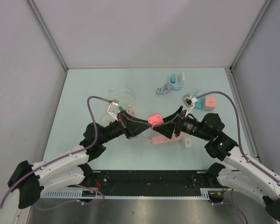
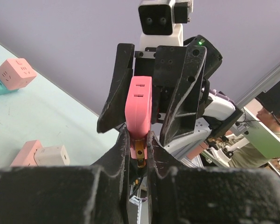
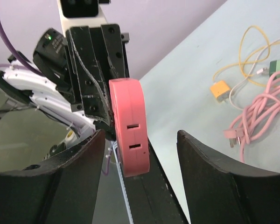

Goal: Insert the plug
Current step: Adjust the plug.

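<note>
1. the left gripper (image 2: 139, 142) is clamped on the lower end of the pink plug (image 2: 139, 105); its jaws are pressed tight against both sides, and a brass prong shows between them just below the pink body
2. the pink plug stands upright in that grip, lifted clear of the table (image 1: 84, 93) between the two arms; the face with two narrow slots is turned toward the left wrist camera
3. the right gripper (image 3: 140, 140) faces the left one head-on with its jaws apart; one finger stands on each side of the plug, and the right wrist view shows a gap on both sides, so it grips nothing
4. in the top view the two grippers meet tip to tip over the near middle of the table, the plug between them
5. a pink power strip (image 1: 165, 139) lies on the table just under the right gripper; a pink cube socket (image 1: 210, 103) sits further right, and a teal piece with a grey cable (image 1: 175, 83) lies beyond it
6. a coiled pink cable (image 3: 261, 109), a yellow cable (image 3: 252, 46) and a small orange plug (image 3: 220, 88) lie on the left part of the table
</note>
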You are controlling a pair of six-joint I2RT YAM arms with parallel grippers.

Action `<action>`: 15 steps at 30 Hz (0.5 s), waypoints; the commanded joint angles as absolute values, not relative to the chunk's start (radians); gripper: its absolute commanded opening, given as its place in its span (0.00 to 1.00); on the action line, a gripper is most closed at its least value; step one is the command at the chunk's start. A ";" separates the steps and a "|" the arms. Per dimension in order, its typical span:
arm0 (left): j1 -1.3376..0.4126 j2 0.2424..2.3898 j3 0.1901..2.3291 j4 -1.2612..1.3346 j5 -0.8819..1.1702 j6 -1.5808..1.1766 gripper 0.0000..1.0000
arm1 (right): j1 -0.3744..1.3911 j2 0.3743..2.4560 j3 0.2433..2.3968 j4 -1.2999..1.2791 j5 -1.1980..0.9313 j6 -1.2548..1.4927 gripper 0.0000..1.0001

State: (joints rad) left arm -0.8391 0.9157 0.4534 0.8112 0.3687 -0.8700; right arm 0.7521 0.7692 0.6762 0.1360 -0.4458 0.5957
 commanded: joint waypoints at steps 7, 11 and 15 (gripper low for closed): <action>-0.845 0.917 0.440 0.922 0.345 -0.913 0.00 | 0.781 0.715 0.614 0.388 -0.336 0.666 0.61; -0.845 0.923 0.437 0.930 0.345 -0.917 0.01 | 0.793 0.722 0.606 0.410 -0.337 0.657 0.55; -0.845 0.928 0.431 0.939 0.342 -0.923 0.00 | 0.804 0.732 0.604 0.411 -0.331 0.647 0.28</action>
State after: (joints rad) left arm -0.8394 0.9245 0.4381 0.8616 0.3595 -0.9031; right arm 0.7918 0.7277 0.6056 0.3405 -0.3553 0.6559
